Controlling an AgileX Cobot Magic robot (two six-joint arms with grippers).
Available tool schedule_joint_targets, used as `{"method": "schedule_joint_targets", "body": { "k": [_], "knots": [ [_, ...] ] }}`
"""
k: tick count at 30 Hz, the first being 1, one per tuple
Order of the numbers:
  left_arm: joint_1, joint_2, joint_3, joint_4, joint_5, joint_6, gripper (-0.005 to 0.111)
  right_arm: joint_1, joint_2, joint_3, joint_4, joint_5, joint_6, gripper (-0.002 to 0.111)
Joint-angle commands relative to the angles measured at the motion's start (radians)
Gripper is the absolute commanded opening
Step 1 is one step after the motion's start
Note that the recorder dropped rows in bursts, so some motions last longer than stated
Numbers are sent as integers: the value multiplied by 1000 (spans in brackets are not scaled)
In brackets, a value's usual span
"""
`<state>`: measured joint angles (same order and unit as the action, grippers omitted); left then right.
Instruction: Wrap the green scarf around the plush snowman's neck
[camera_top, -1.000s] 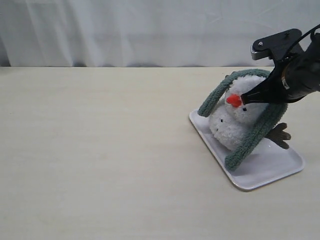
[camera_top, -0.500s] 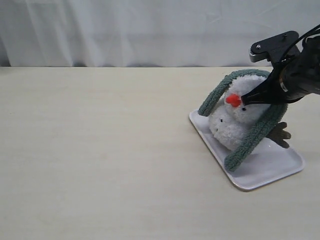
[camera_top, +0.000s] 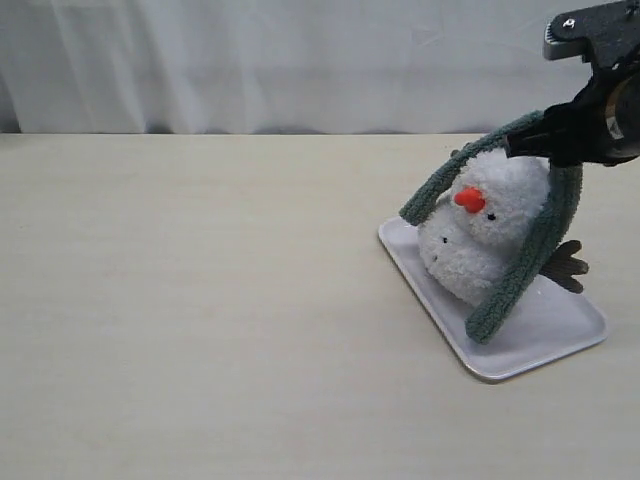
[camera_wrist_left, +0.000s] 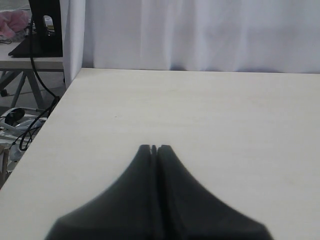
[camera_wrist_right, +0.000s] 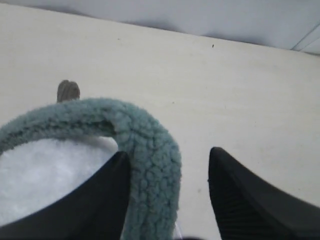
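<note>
The plush snowman (camera_top: 480, 235), white with an orange-red nose, leans on a white tray (camera_top: 560, 335). The green scarf (camera_top: 535, 250) arches over the top of its head; one end hangs by its face and the other reaches down to the tray. My right gripper (camera_top: 525, 145) hovers at the scarf's highest part, beside the head. In the right wrist view the right gripper (camera_wrist_right: 169, 152) is open: the scarf (camera_wrist_right: 150, 145) lies against one finger, with a clear gap to the other, and white plush (camera_wrist_right: 45, 170) shows beside it. My left gripper (camera_wrist_left: 154, 148) is shut over bare table.
A brown twig arm (camera_top: 565, 265) sticks out of the snowman on the far side of the tray. A white curtain (camera_top: 300, 60) hangs behind the table. Off the table's edge in the left wrist view, cables (camera_wrist_left: 20, 130) and another desk show.
My right gripper has risen from in front of the snowman's face to beside the top of the head, and its jaws have opened. The scarf has shifted slightly higher over the head.
</note>
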<state>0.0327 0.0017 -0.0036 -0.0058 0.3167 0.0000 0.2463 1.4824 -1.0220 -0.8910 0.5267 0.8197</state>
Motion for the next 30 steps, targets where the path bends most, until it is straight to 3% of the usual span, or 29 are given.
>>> {"method": "schedule_joint_targets", "body": {
  "k": [1, 10, 19, 30],
  "knots": [
    [1, -2, 4, -4, -9, 0, 0, 0, -56, -3, 31, -25, -19, 47],
    [1, -2, 4, -4, -9, 0, 0, 0, -9, -91, 258, 34, -247, 44],
    [1, -2, 4, -4, -9, 0, 0, 0, 153, -265, 350, 196, -423, 5],
    [1, -2, 4, -4, -9, 0, 0, 0, 272, -303, 323, 17, -440, 4]
  ]
}}
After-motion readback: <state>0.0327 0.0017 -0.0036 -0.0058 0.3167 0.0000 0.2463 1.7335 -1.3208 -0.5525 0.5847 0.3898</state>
